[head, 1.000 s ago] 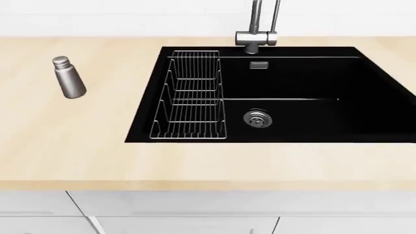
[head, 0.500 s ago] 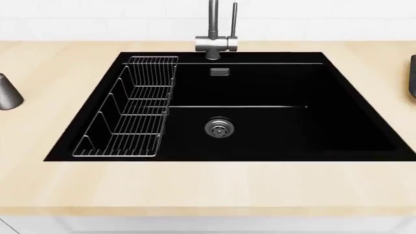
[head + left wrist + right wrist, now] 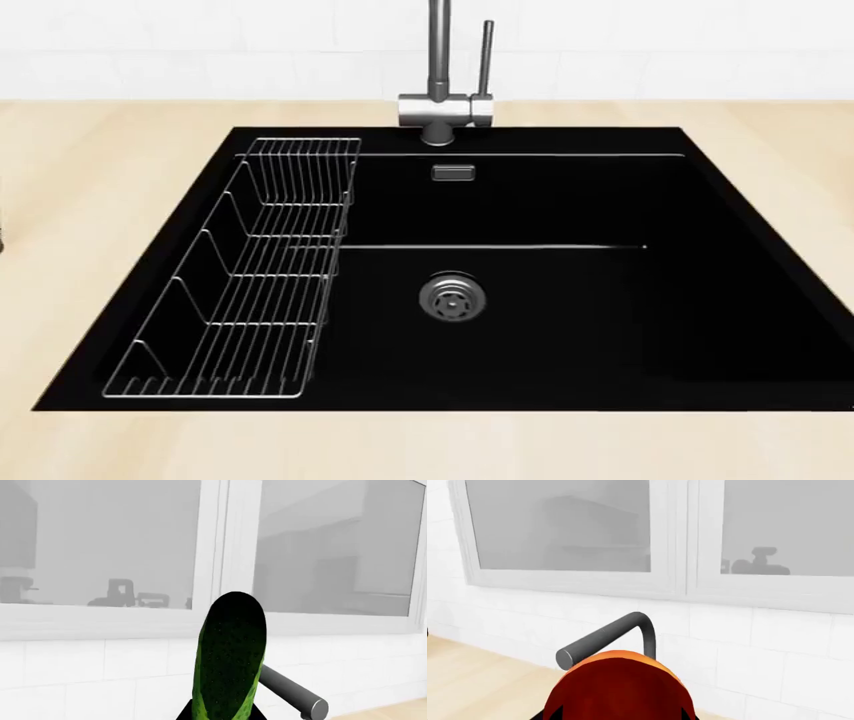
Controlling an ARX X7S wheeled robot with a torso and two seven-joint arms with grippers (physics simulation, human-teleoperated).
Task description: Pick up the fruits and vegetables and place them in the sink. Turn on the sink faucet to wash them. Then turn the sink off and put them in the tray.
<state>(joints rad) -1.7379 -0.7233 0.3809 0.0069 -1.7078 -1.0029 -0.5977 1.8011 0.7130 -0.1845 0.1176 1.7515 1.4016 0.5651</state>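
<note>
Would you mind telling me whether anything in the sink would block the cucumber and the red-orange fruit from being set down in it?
Only partly. A wire rack fills the sink's left side. The rest of the basin, around the drain, looks bare. The cucumber and the red-orange fruit each show close before a wrist camera; only a little of each pincer is visible.

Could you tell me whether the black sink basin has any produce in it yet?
Empty: the matte-black sink shows only its steel drain and wire rack.
</note>
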